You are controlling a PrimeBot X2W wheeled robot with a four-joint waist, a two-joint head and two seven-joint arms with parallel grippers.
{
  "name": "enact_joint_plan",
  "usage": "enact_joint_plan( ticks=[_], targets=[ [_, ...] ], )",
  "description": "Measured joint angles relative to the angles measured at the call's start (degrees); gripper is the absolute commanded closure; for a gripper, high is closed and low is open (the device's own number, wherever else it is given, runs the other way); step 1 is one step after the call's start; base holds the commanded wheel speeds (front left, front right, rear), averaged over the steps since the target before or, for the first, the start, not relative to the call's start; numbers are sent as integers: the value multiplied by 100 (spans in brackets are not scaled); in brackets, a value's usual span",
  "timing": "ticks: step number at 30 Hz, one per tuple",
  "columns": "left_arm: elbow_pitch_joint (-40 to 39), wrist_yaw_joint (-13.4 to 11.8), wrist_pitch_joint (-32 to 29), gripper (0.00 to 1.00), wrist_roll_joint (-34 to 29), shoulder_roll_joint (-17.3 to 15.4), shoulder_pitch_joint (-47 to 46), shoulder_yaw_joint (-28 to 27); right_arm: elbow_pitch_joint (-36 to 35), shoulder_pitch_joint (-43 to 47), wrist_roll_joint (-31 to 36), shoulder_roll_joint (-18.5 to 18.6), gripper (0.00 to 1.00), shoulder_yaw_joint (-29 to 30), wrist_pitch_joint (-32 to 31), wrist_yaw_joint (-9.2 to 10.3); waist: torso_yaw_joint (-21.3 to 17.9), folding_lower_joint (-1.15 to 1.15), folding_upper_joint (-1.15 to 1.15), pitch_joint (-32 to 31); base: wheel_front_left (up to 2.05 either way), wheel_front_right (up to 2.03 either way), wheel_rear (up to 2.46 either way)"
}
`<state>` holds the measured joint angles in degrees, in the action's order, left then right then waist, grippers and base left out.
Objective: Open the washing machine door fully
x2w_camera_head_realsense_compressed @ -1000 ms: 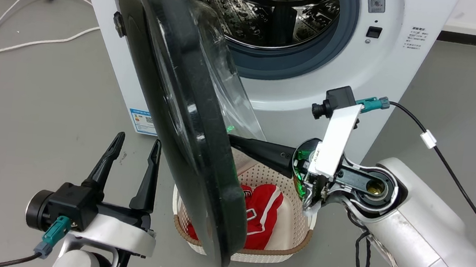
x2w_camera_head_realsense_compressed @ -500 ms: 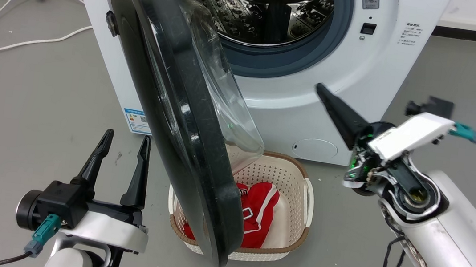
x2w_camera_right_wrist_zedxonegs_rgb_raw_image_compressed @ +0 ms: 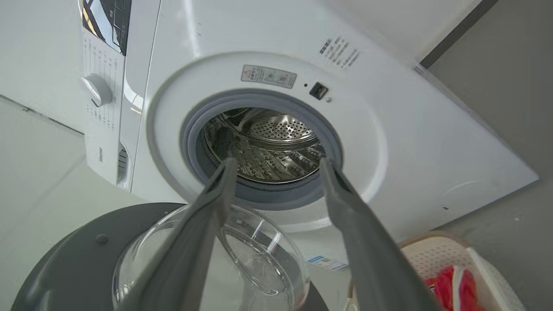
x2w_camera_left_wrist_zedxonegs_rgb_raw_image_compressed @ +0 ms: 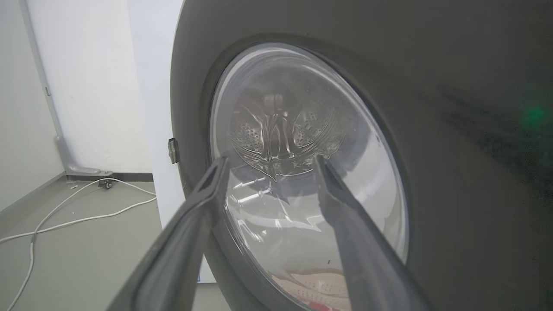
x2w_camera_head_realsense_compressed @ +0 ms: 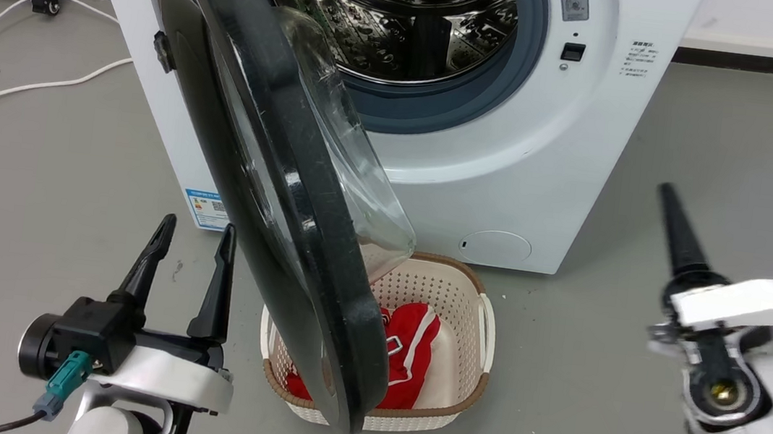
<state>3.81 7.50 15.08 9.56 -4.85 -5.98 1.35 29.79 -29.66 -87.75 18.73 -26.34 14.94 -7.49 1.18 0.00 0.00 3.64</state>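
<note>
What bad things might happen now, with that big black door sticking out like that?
1. Neither pincer holds the washing machine door, so it might swing back instead of opening fully.
2. The open left pincer sits right by the door's outer face; pushing the door wider could knock into it.
3. In the head view the door's lower edge hangs over the laundry basket, so it might catch the rim.

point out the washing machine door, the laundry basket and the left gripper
washing machine door (x2w_camera_head_realsense_compressed: 308, 266), head view, black rim
laundry basket (x2w_camera_head_realsense_compressed: 437, 281), head view, perforated back wall
left gripper (x2w_camera_head_realsense_compressed: 199, 223), head view, midway between fingertips
</note>
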Motion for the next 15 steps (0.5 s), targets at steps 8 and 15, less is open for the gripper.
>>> enact_joint_plan(
  ticks=[8,15],
  targets=[
    [-30,0,0,0,-29,7,85,-82,-626,799,3894,-779,0,2285,14,-1,-76,0,0,-25,0,0,0],
    [-38,0,0,0,-76,-2,86,-135,-2137,1564,7436,-1410,0,3047,15,-2,-100,0,0,-13,0,0,0]
  ],
)
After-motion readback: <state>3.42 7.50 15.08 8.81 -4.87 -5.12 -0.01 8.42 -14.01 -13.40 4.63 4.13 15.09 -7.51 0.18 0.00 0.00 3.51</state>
